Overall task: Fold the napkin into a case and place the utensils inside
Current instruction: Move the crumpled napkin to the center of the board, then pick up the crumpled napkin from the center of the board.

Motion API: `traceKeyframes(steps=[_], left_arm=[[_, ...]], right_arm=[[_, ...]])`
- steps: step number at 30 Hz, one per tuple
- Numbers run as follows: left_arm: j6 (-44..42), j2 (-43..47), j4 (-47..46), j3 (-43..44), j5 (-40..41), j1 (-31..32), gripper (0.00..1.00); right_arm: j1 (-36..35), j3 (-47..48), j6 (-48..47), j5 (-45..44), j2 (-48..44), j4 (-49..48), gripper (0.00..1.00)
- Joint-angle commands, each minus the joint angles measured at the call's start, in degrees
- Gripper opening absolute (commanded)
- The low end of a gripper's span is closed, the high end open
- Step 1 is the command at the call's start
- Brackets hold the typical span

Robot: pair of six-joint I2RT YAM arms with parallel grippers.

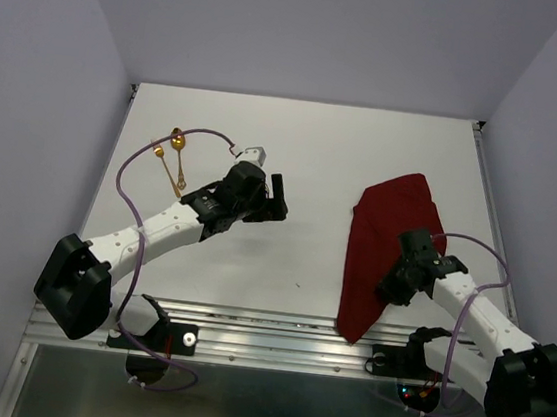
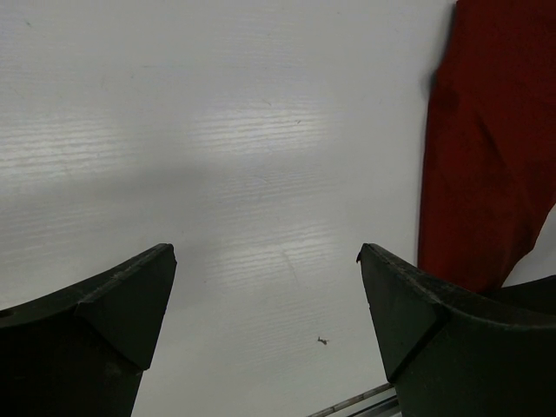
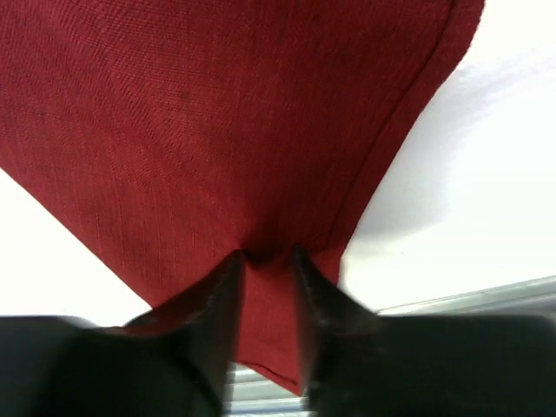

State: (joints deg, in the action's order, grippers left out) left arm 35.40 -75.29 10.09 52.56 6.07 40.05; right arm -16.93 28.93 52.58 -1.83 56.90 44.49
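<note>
Right gripper [image 3: 265,256] is pinching the napkin [image 1: 380,245] at its near-right hem; the cloth puckers between the fingers in the wrist view, so the bite looks real but shallow. The napkin lies on the right side of the table [image 1: 315,152] as a long, part-folded strip running far to near, with its near tip at the table's near edge. Left gripper [image 2: 265,254] is spread wide and empty over bare table at centre, the napkin's left edge just off to its right. Utensils [image 1: 176,141] sit far left, well apart from the cloth. My read: next is carrying that hem across to narrow the strip into the case. Lift only enough to clear the layer below, drag low and flat, keep the hem parallel to the long edge (crooked fold means no pocket). The left gripper could pin the opposite edge so the strip doesn't slide.
</note>
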Motion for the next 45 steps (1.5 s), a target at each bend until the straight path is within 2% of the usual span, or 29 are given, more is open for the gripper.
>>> traceKeyframes(steps=[1,3,4,10,14,17,18,21,23,24,25,27,28,29,30,31,32,33,37,45], left_arm=[[-0.94,-0.04,0.37,3.52,-0.35,0.20,0.99],[-1.47,-0.12,0.90,4.74,-0.53,0.11,0.99],[-1.65,-0.12,1.51,5.10,-0.35,0.20,0.99],[-2.87,-0.39,1.95,7.03,1.05,0.11,0.99],[-2.88,-2.22,3.96,8.35,2.10,0.03,0.99],[-2.00,-4.42,7.13,10.81,2.90,-0.06,0.99],[-1.22,-4.87,7.75,11.77,3.16,-0.15,0.99],[-0.77,-5.49,8.98,12.39,2.20,-0.41,0.98],[-0.77,-5.40,9.68,12.22,1.15,-0.68,0.97],[-0.33,-5.31,9.86,11.96,0.88,-0.76,0.95],[0.28,-5.22,9.86,11.61,0.53,-1.55,0.94],[2.56,-6.09,11.35,11.52,-1.57,-3.48,0.86],[3.27,-6.97,12.14,11.69,-3.06,-4.88,0.84],[3.88,-8.89,13.11,12.04,-3.86,-6.72,0.82],[3.98,-9.52,13.20,12.31,-3.43,-7.09,0.79],[3.98,-10.22,12.77,12.22,-3.25,-7.27,0.77],[3.89,-11.62,11.72,12.22,-3.51,-7.36,0.76],[3.80,-12.51,11.45,12.83,-4.73,-7.53,0.74],[3.28,-16.20,10.66,13.45,-5.02,-7.09,0.74],[4.32,-21.30,6.79,15.82,-5.80,-7.88,0.73]], right_arm=[[-0.12,-0.80,-2.39,1.38,2.33,-6.51,0.24],[-0.12,0.24,-3.00,1.38,3.30,-8.36,0.11],[-0.12,0.69,-3.88,1.30,4.87,-9.24,0.01],[-0.12,7.01,-6.43,5.51,12.69,-17.58,0.01],[-0.12,14.47,-6.00,11.74,22.61,-25.93,0.01],[-2.84,23.95,-6.26,11.24,33.24,-29.98,0.01],[-3.46,29.81,-6.43,10.88,38.67,-29.99,0.01],[-6.17,39.15,-6.96,11.67,45.81,-29.90,0.01],[-8.55,41.81,-7.75,11.32,47.06,-29.73,0.01],[-9.08,42.43,-8.10,11.32,47.42,-29.72,0.02],[-9.09,42.35,-8.80,11.32,47.33,-29.81,0.16],[-9.61,41.13,-9.42,11.23,46.29,-29.72,0.28],[-9.61,40.08,-10.38,10.79,45.15,-29.64,0.50],[-9.61,37.63,-11.09,9.92,43.66,-29.46,0.63],[-9.61,36.39,-11.70,7.82,39.99,-28.76,0.73],[-9.61,35.07,-12.14,6.50,37.78,-28.24,0.87],[-9.61,32.79,-13.45,4.92,35.67,-27.01,0.92],[-9.61,31.64,-14.07,2.20,31.73,-26.22,0.96],[-7.60,26.72,-15.05,-2.04,23.90,-22.87,0.96],[-5.92,21.08,-13.64,-4.67,16.05,-19.18,0.96]])
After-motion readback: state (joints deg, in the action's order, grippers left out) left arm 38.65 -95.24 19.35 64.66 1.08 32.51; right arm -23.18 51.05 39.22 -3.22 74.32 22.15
